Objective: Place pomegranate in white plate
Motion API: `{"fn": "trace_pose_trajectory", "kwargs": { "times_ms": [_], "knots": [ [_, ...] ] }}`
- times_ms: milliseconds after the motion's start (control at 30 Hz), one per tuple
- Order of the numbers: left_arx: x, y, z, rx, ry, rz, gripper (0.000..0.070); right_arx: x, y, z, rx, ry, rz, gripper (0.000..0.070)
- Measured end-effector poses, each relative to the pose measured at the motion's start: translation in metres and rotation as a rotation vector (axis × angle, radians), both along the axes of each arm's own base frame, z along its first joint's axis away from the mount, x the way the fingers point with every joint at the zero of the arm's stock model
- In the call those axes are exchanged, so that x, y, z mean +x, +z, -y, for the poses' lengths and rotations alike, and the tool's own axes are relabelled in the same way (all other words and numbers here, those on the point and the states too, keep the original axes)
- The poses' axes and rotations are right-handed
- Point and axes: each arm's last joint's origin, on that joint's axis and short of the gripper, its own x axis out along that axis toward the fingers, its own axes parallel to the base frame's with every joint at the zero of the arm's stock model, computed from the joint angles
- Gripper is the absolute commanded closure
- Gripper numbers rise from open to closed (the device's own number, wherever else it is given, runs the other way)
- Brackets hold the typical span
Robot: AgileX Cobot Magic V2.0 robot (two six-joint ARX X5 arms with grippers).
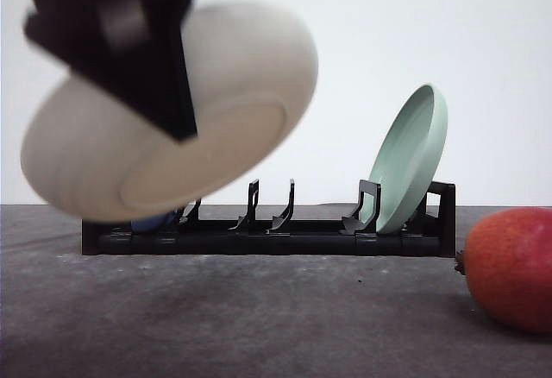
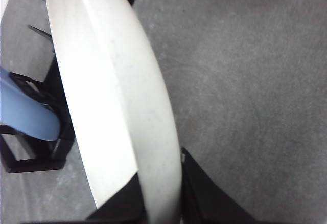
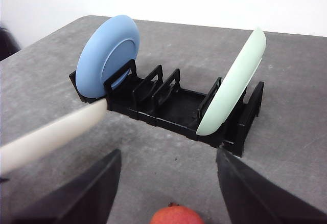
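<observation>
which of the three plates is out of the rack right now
The white plate: the left hand holds it by the rim, tilted in the air. The blue plate and the pale green plate stand on edge in the black rack.

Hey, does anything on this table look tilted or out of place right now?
Only the white plate: the left gripper holds it by the rim, tilted in the air near the black rack. The blue plate and green plate stand in their slots. The pomegranate rests intact on the table.
</observation>
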Motion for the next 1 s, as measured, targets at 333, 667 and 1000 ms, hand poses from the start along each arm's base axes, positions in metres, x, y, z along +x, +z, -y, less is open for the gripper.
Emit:
{"fn": "trace_pose_trajectory", "kwargs": {
  "times_ms": [333, 667, 1000],
  "knots": [
    [0.005, -0.054, 0.032, 0.266, -0.127, 0.014, 0.0694, 0.0, 0.0, 0.0, 0.0, 0.001, 0.0, 0.0327],
    [0.01, -0.081, 0.038, 0.446, -0.189, 0.02, 0.0581, 0.0, 0.0, 0.0, 0.0, 0.001, 0.0, 0.0327],
    [0.01, -0.08, 0.034, 0.497, -0.186, -0.025, 0.0378, 0.0, 0.0, 0.0, 0.0, 0.001, 0.0, 0.0327]
  ]
}}
